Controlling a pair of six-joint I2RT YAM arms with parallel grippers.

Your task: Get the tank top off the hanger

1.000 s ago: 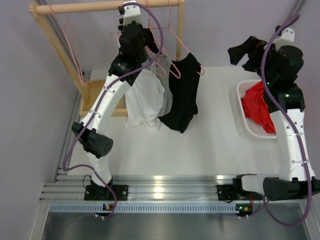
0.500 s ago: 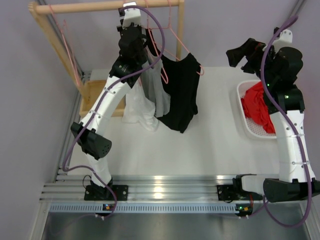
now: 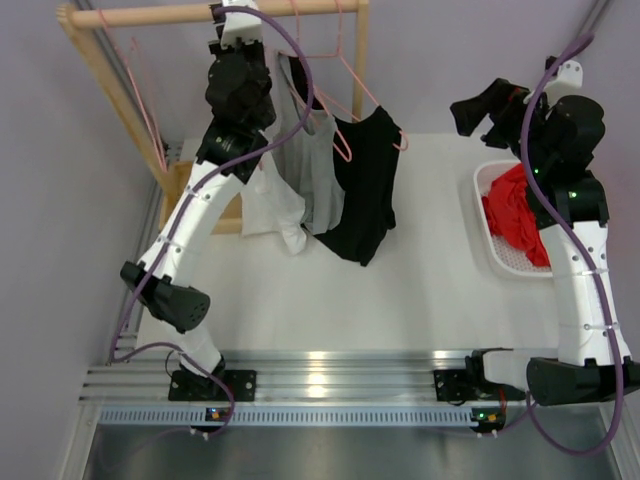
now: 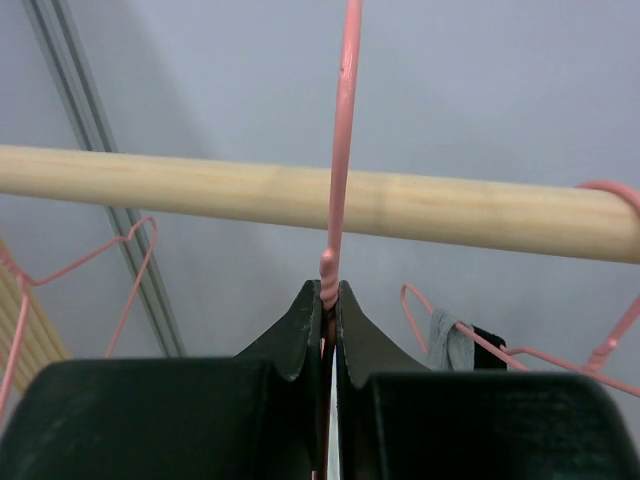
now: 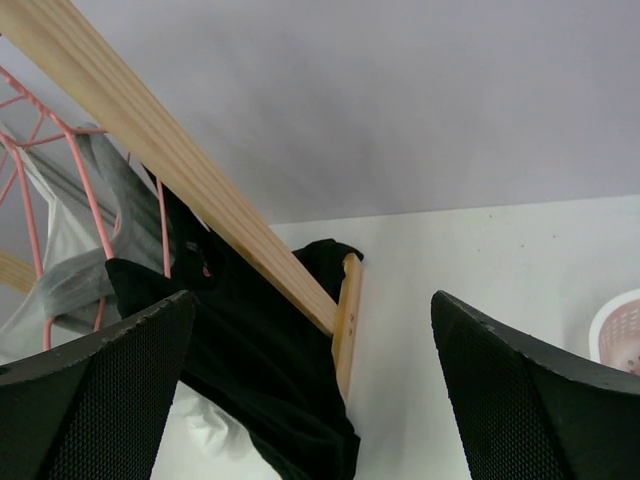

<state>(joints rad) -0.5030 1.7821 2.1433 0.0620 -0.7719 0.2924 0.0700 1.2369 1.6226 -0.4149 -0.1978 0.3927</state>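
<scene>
From where I stand, the job is barely past its opening. The left hand [image 4: 328, 295] is up at the wooden rail [image 4: 150, 180], at the 12 o'clock edge of the bench [image 3: 420, 300]. Its two fingers are pinched tight on the neck of a pink hanger [image 4: 340, 150], just below the hook. The wire runs up across the front of the rail and out of the wrist view, so I cannot tell whether the hook sits over the rail or has come free of it.

The pale tank top [image 3: 280, 205] hangs from that hanger at about 11 o'clock. Its straps are on the pink wire and its hem droops towards the bench. Just beside it, on the 3 o'clock side, a grey garment hangs, touching or nearly touching the pale one, with a black garment beyond it.

The right hand [image 5: 310, 300] holds nothing. Its fingers are spread wide, it sits high over the 2 o'clock corner, well apart from the clothes, and it faces the rack. Below it, at 3 o'clock, a white basket [image 3: 478, 200] holds red cloth [image 3: 515, 215].

So I'd say one thing is done: the hanger is gripped. The real work is left: the straps have to come off the hanger's shoulders, probably with the free hand pulling the fabric while the other steadies the wire. The top is not off yet.
</scene>
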